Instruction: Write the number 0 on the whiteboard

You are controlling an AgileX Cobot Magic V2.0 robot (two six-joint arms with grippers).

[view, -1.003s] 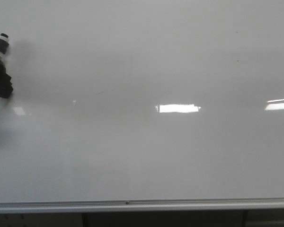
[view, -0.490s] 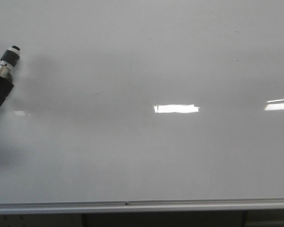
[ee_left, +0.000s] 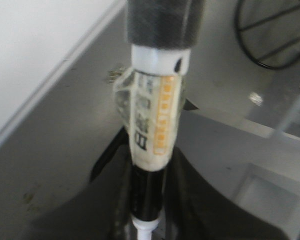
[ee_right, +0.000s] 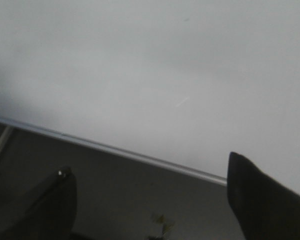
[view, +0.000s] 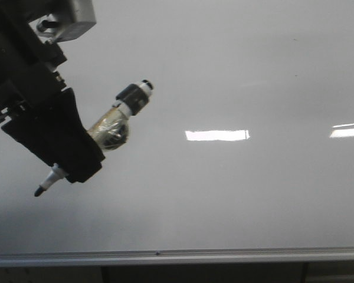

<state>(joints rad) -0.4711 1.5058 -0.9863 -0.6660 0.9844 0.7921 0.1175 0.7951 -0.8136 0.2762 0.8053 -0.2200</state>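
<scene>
Because the left gripper (view: 65, 153) clamps the marker (view: 109, 132) below its taped middle, with the tip (view: 40, 190) poking out below the fingers, a slanted touch could skid or smear the stroke. No 0 shows yet — the glossy whiteboard (view: 236, 194) behind is bare. The right gripper (ee_right: 150, 200) hangs with fingers apart, holding nothing.

Glossy white whiteboard (view: 236, 76) with metal edge; plastic marker (view: 109, 132) wrapped in shiny clear tape

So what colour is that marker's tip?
Black, seen best in the front view: the marker's tip pokes out below the left hand.
</scene>
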